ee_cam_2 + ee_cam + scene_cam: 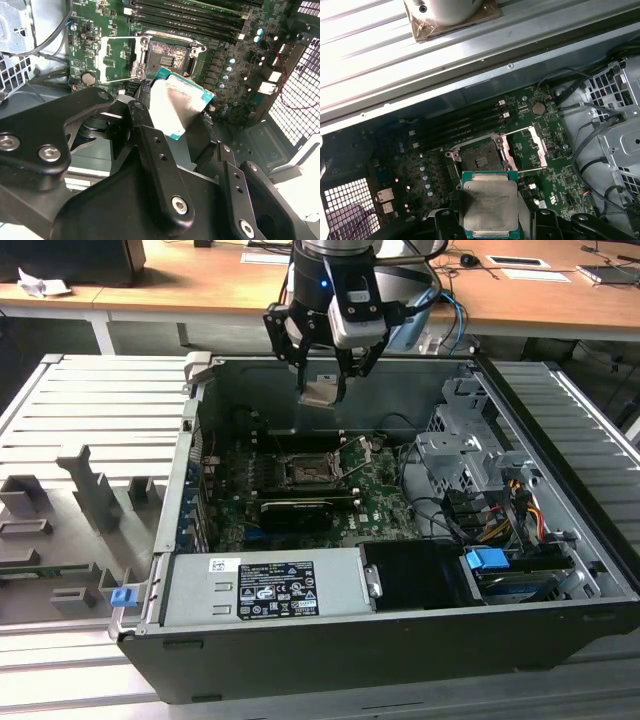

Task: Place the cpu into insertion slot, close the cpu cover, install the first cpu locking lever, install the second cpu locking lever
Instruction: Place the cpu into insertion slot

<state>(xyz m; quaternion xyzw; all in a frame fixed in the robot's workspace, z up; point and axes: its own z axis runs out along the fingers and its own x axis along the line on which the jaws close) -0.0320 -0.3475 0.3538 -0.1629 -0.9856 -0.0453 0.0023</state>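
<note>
While its jaws pinched the small flat silvery-beige cpu aloft and clear of the square black insertion slot, whose thin silver-grey cpu cover lay flipped open, the gripper appeared mid-placement, a step judged to call for squaring the cpu over that slot.

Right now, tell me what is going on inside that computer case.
The arm's gripper is shut on the cpu and holds it in the air above the motherboard inside the open computer case. The insertion slot is empty, and the cpu cover is flipped open beside it. The chip has not been seated yet.
</note>
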